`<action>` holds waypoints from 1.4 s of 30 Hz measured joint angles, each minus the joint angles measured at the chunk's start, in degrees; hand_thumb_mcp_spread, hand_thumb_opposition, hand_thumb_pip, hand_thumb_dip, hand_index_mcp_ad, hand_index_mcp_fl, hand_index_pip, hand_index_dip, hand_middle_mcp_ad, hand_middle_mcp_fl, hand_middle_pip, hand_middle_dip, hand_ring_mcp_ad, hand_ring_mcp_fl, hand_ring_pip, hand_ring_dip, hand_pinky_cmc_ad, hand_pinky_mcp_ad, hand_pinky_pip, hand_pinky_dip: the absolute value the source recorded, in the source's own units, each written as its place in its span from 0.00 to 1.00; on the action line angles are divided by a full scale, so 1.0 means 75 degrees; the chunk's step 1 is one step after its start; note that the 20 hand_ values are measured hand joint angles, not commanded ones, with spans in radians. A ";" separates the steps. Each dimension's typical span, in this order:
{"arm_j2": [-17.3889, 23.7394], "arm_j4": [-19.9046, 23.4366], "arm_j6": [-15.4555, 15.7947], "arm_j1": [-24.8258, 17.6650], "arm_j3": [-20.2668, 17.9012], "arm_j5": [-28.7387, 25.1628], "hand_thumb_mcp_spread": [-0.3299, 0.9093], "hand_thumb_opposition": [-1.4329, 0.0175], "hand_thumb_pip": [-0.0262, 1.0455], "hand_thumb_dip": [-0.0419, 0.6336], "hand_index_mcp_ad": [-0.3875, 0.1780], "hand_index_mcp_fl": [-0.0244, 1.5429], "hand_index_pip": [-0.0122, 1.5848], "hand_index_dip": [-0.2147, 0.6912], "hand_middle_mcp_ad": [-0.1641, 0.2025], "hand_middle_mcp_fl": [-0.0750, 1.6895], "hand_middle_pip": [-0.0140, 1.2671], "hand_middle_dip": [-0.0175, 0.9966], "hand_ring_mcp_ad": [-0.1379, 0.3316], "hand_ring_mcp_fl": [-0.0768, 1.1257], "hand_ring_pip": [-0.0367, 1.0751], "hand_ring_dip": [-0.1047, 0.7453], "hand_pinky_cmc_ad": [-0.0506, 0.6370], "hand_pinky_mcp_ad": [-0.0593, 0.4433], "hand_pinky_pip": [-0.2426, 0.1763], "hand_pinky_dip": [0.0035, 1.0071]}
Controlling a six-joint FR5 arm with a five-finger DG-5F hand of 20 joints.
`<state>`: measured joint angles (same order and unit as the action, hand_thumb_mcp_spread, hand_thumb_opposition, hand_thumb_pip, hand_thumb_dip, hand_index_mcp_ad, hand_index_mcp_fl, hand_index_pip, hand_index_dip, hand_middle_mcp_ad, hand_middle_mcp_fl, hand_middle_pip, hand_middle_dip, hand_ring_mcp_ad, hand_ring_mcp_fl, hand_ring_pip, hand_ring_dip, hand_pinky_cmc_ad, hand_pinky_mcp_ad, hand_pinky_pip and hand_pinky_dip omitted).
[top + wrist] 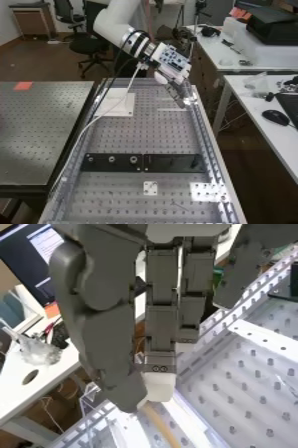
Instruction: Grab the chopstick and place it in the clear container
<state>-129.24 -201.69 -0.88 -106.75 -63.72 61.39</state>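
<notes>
Clock positions are taken from the robot hand (174, 89) in the high view, with 12 o'clock at the far end of the bench (146, 136). The robot hand is at the far part of the bench, near its edge rail, fingertips tilted downward toward 5 o'clock. It is closed on the chopstick (159, 424): in the wrist view, the thumb (110, 299) and a pale fingertip (158, 386) pinch one end, and the free length slants away from them. Clear edges (88, 398) with strong glare are visible near the chopstick; whether they belong to the clear container cannot be determined. The arm (120, 25) enters from 11 o'clock. A white panel (120, 103) lies flat at 9 o'clock. Two black plates (174, 163), end to end, cross the bench between 6 and 7 o'clock. Beyond them, a small white plate (150, 188) is located at 6 o'clock. On the side table (256, 142), a computer mouse (275, 117) rests at 4 o'clock. An orange square (23, 86) lies on the metal table (40, 130) at 9 o'clock.
</notes>
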 joint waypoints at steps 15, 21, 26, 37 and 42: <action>-0.0738 -0.1443 -0.0034 0.0115 0.1089 0.0313 0.83 0.25 0.41 0.49 0.37 0.93 0.05 0.69 0.60 0.88 0.20 0.63 0.43 0.68 0.13 0.57 0.70 0.68 0.78 0.18; -0.0881 -0.1684 0.0075 0.0080 0.1305 0.0368 0.84 0.25 0.41 0.49 0.37 0.94 0.05 0.71 0.60 0.88 0.20 0.63 0.43 0.68 0.13 0.57 0.70 0.68 0.78 0.18; -0.0858 -0.1491 0.0244 0.0020 0.1300 0.0393 0.83 0.25 0.41 0.49 0.41 0.94 0.05 0.71 0.61 0.88 0.20 0.63 0.43 0.68 0.13 0.57 0.70 0.67 0.78 0.18; -0.0884 -0.1501 0.0629 -0.0039 0.1388 0.0592 0.75 0.27 0.47 0.49 0.46 0.90 0.05 0.71 0.56 0.79 0.21 0.63 0.44 0.54 0.12 0.57 0.69 0.68 0.76 0.30; -0.0884 -0.1513 0.0651 -0.0044 0.1320 0.0655 0.68 0.36 0.54 0.51 0.46 0.78 0.03 0.71 0.56 0.71 0.19 0.60 0.45 0.46 0.10 0.57 0.68 0.67 0.64 0.44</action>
<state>-135.87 -213.04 4.00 -107.08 -53.82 66.30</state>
